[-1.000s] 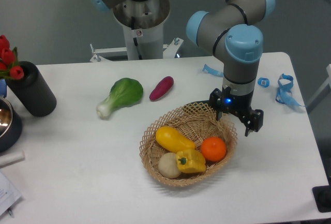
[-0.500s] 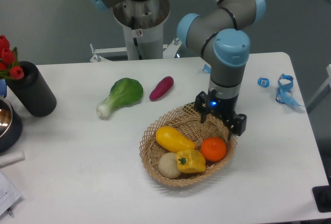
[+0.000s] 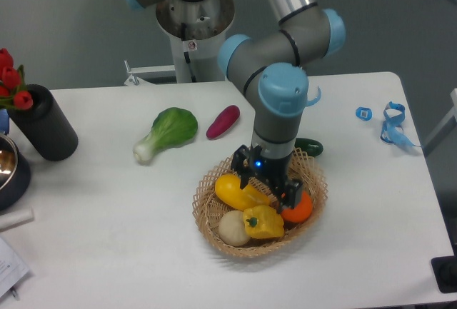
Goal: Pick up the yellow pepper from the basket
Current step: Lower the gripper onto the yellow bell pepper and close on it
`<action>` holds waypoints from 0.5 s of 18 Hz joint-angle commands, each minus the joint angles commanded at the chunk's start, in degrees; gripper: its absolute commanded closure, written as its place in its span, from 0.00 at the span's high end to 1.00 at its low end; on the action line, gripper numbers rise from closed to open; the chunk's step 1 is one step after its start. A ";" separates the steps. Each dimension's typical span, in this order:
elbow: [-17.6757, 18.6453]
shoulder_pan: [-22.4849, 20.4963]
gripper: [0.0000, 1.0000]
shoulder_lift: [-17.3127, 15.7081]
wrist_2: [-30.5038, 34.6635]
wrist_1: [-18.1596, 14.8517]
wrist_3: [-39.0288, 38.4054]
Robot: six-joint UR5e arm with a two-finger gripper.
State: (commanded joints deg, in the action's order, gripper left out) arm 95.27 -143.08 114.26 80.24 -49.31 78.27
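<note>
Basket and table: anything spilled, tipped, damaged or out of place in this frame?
Nothing stands out. The basket sits flat, with the yellow pepper, the orange and the other produce inside its rim. The hand hangs over them.

The arm [image 3: 285,9] is built of silver-grey tubes with light blue caps at its rounded grey joints. Its black end effector [image 3: 265,183] has two dark fingers and a small blue light glowing on the body.
</note>
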 joint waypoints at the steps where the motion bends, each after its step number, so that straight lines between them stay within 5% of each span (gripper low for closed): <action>1: -0.17 -0.18 1.00 0.00 0.00 0.09 2.39; 9: -2.37 -1.06 1.00 3.34 0.26 0.26 14.52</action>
State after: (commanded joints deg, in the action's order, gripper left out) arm 92.90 -144.14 117.60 80.51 -49.04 92.80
